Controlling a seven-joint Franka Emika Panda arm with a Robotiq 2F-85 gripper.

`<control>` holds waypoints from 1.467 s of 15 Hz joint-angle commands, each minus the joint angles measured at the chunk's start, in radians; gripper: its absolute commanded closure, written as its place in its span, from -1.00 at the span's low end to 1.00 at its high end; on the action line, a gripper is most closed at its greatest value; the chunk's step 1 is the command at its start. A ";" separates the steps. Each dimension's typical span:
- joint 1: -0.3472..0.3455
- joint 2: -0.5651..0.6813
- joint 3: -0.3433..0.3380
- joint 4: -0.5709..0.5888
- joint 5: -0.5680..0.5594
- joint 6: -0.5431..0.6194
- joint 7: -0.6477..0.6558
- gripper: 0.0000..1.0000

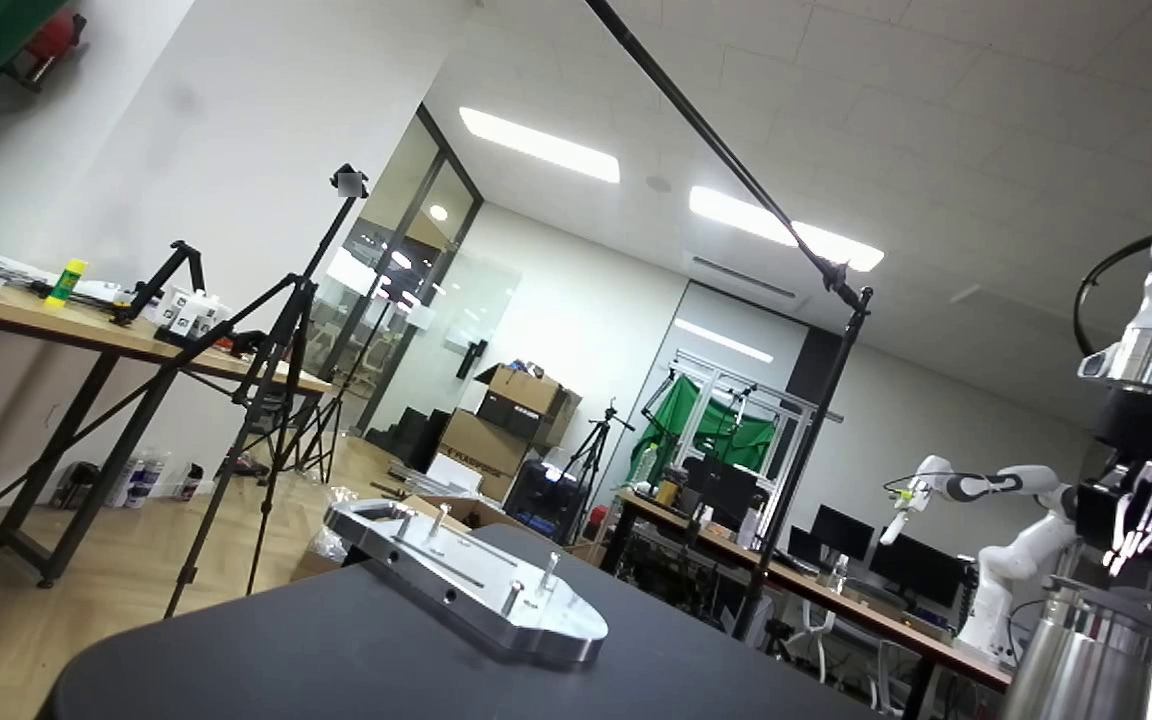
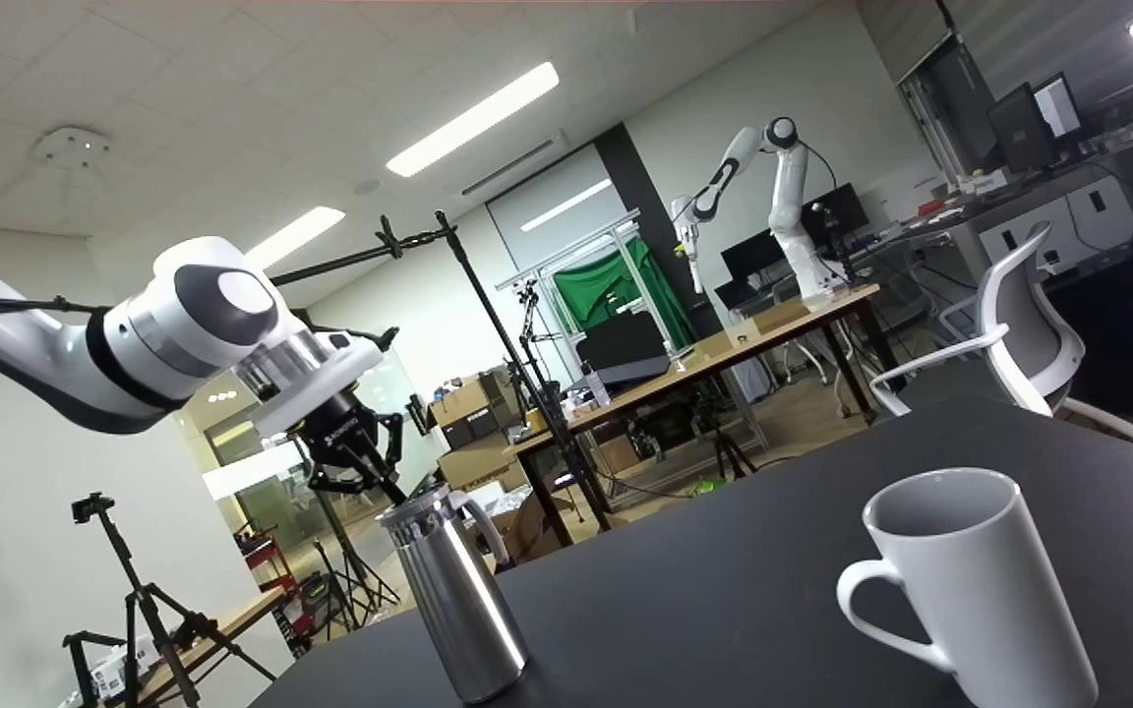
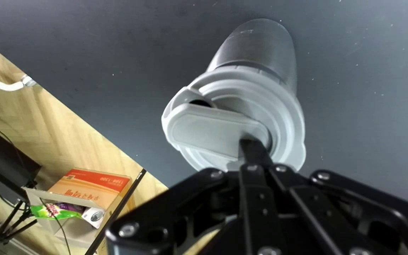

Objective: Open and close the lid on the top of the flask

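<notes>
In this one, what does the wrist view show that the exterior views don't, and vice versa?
Only the wrist view: the dark opening in the lid, and a carton's orange printing. Only exterior: a white mug and a metal plate with pins, each in an exterior view; a second robot arm in both exterior views. All share: the flask, its lid, the hand and the dark tabletop.
</notes>
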 commanded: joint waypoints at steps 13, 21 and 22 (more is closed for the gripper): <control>-0.031 -0.042 -0.014 0.095 0.097 -0.206 0.001 1.00; -0.054 -0.035 -0.042 0.156 0.121 -0.263 0.013 1.00; -0.056 -0.031 -0.044 0.155 0.123 -0.260 0.012 1.00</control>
